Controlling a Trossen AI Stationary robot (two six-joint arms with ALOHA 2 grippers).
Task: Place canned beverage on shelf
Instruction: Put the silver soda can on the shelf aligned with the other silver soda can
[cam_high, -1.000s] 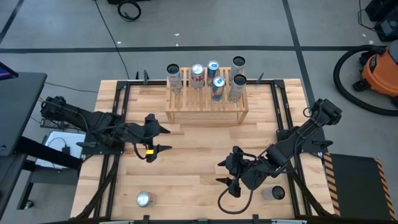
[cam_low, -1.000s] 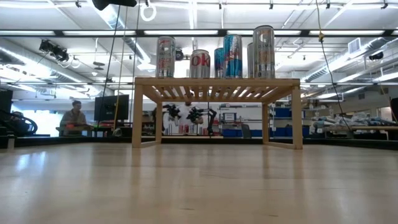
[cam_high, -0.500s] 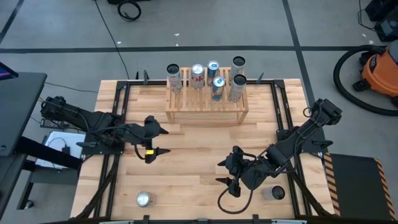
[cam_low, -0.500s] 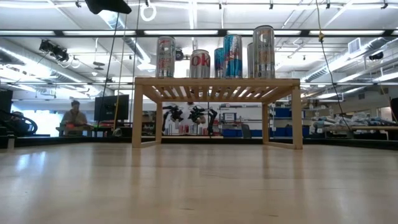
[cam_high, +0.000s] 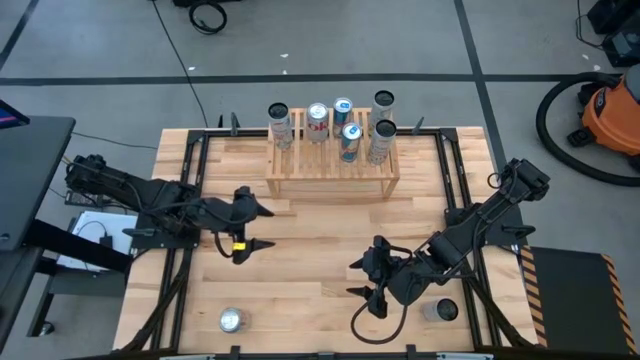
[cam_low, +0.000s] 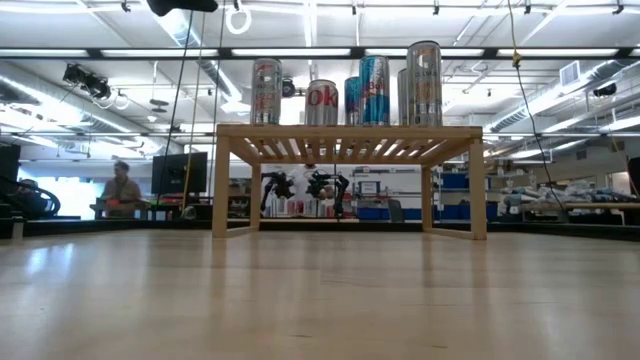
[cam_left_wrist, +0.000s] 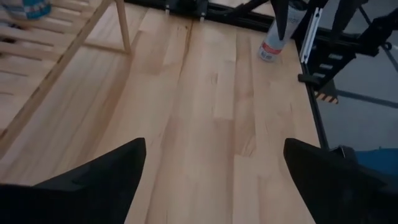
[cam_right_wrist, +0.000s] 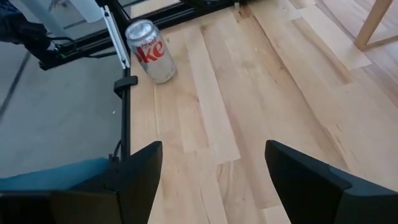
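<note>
Shelf (cam_high: 332, 168) partly cropped in wrist views; left tool (cam_high: 258, 226), right tool (cam_high: 362, 278) spread

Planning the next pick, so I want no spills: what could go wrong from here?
The shelf already carries six cans, tightly grouped; adding another could knock one over. The two cans left on the table, one near the left gripper, one by the right gripper, stand close to the front edge, so a clumsy approach might push them off.

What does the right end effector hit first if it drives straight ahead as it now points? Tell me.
Probably the table top; the silver Coke can stands near the table's edge, slightly off the centre line in the right wrist view. The right end effector is open, with only bare table before it. Depth is uncertain.
</note>
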